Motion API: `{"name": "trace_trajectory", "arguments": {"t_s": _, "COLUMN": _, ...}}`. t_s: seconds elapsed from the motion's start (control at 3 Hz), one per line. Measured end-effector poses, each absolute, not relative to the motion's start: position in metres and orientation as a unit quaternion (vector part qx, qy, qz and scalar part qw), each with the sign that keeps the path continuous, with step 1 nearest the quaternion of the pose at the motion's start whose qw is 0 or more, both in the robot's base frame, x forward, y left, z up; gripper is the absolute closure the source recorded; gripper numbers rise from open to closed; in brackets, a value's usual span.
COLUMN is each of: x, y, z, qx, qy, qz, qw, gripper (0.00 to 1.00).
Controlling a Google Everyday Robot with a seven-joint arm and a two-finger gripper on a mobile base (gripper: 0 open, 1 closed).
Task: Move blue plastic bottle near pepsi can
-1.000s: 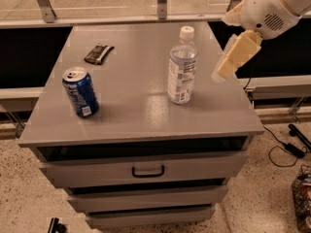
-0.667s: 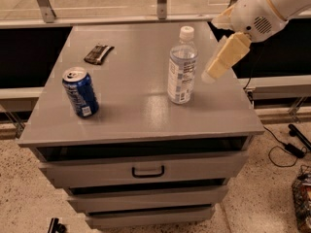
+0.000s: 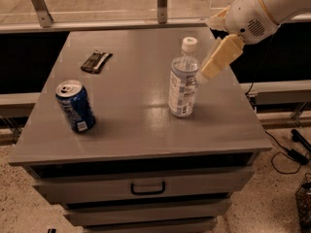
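- On the right half of the grey tabletop [image 3: 141, 135] stands the bottle [image 3: 183, 86], upright, clear plastic with a white cap and a pale blue-and-white label.
- Well to its left, near the front left corner, stands the can [image 3: 75, 106], blue with a silver top and a small white patch low on its side; it is upright and well apart from the bottle.
- At the far left of the tabletop lies a flat dark wrapper [image 3: 96, 61], apart from both.
- From the upper right the white arm [image 3: 262, 8] reaches down at a slant, and its cream-coloured gripper [image 3: 204, 74] hangs just beside the bottle's right shoulder, below the cap.
- Whether the gripper touches the bottle cannot be told, but it is open; it does not wrap around the bottle.
- Under the tabletop the front of a drawer [image 3: 97, 191] shows, with a dark handle [image 3: 147, 188] at its middle.
- On the floor to the right lies a black cable [image 3: 286, 152].
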State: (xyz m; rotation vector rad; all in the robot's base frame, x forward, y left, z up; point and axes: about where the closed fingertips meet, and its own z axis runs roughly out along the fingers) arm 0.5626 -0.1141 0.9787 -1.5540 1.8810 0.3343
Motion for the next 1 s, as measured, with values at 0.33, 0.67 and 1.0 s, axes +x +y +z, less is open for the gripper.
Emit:
{"name": "trace_trajectory", "arguments": {"t_s": 0.33, "x": 0.560, "y": -0.103, "z": 0.975, "qx": -0.603, "qy": 0.711, "qz": 0.146, "qw": 0.330, "gripper": 0.00}}
{"name": "trace_trajectory", "arguments": {"t_s": 0.67, "x": 0.559, "y": -0.094, "z": 0.970, "qx": -0.610, "qy": 0.703, "qz": 0.168, "qw": 0.326, "gripper": 0.00}}
{"name": "trace_trajectory", "arguments": {"t_s": 1.0, "x": 0.557, "y": -0.083, "z": 0.958, "qx": -0.617, "qy": 0.692, "qz": 0.201, "qw": 0.315, "gripper": 0.00}}
